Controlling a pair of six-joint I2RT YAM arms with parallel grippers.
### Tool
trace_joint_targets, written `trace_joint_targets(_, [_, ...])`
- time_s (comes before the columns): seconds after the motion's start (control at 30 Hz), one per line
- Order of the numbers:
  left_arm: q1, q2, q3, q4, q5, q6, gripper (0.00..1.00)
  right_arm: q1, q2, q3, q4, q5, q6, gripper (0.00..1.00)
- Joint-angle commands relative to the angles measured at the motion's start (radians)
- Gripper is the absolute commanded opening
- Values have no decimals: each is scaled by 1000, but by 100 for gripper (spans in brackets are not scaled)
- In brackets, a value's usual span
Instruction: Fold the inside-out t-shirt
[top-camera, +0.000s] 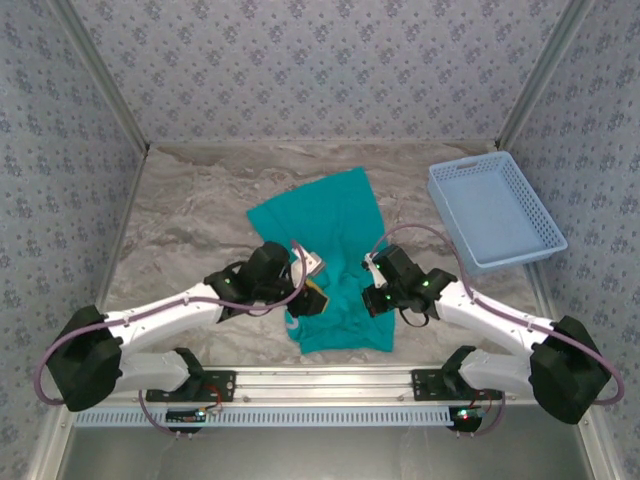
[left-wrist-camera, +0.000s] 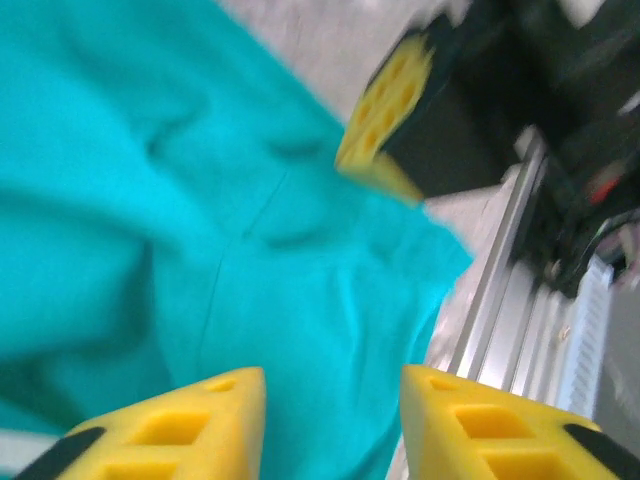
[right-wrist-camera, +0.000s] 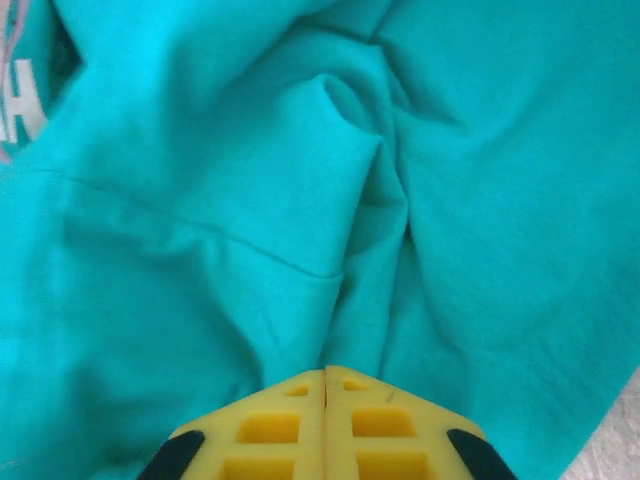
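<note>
The inside-out t-shirt (top-camera: 330, 215) is a teal cloth lying rumpled in the middle of the table, its near end between my two grippers. My left gripper (top-camera: 318, 297) hovers over the shirt's near left part. In the left wrist view its yellow fingers (left-wrist-camera: 333, 375) stand apart over the cloth (left-wrist-camera: 150, 200), holding nothing. My right gripper (top-camera: 368, 298) is at the shirt's near right side. Its jaws (right-wrist-camera: 325, 372) are pressed together, and a raised ridge of cloth (right-wrist-camera: 200, 150) runs straight into the tips. A white printed patch (right-wrist-camera: 18, 105) shows at the far left.
A light blue mesh basket (top-camera: 495, 210) stands at the back right of the table. The metal rail (top-camera: 320, 380) holding both arm bases runs along the near edge, close to the shirt's hem. The right gripper's yellow finger (left-wrist-camera: 385, 110) shows in the left wrist view.
</note>
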Motion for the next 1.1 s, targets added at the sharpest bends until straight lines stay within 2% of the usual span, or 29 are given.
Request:
trace_joint_targets(0.0, [7, 7, -49, 54, 23, -67, 47, 31, -34, 28, -1, -50, -73, 19])
trace_joint_targets(0.17, [-2, 3, -53, 65, 34, -83, 48, 108, -73, 30, -20, -41, -150, 32])
trace_joint_targets(0.4, [-61, 87, -8, 13, -37, -47, 46, 166, -58, -34, 36, -14, -130, 36])
trace_joint_targets(0.43, [-61, 96, -4, 8, -58, -51, 43, 170, -50, -40, 55, -14, -124, 36])
trace_joint_targets(0.5, [-54, 95, 4, -9, -92, -51, 20, 172, -25, -46, 94, -15, -113, 36])
trace_joint_targets(0.53, [-46, 86, 3, -10, -94, -54, 14, 173, -12, -44, 105, -8, -109, 36])
trace_joint_targets(0.57, [-33, 72, -4, 0, -79, -57, 9, 173, 5, -40, 115, -6, -107, 35])
trace_joint_targets(0.63, [-3, 33, -24, 30, -34, -69, 8, 172, 33, -18, 123, -24, -113, 25])
trace_joint_targets(0.67, [13, 10, -34, 42, -14, -77, 8, 174, 42, -2, 120, -42, -122, 14])
trace_joint_targets(0.7, [29, -13, -43, 52, 1, -87, 8, 175, 46, 14, 119, -71, -132, 7])
trace_joint_targets(0.8, [86, -87, -71, 72, 58, -111, 4, 174, 33, 60, 124, -144, -157, 2])
trace_joint_targets(0.87, [128, -128, -92, 70, 61, -139, 9, 164, 30, 97, 124, -190, -175, 1])
trace_joint_targets(0.97, [183, -164, -119, 37, 48, -154, 42, 138, 57, 152, 142, -278, -194, 2])
trace_joint_targets(1.07, [191, -173, -120, 17, 89, -138, 51, 118, 112, 200, 170, -339, -177, 2])
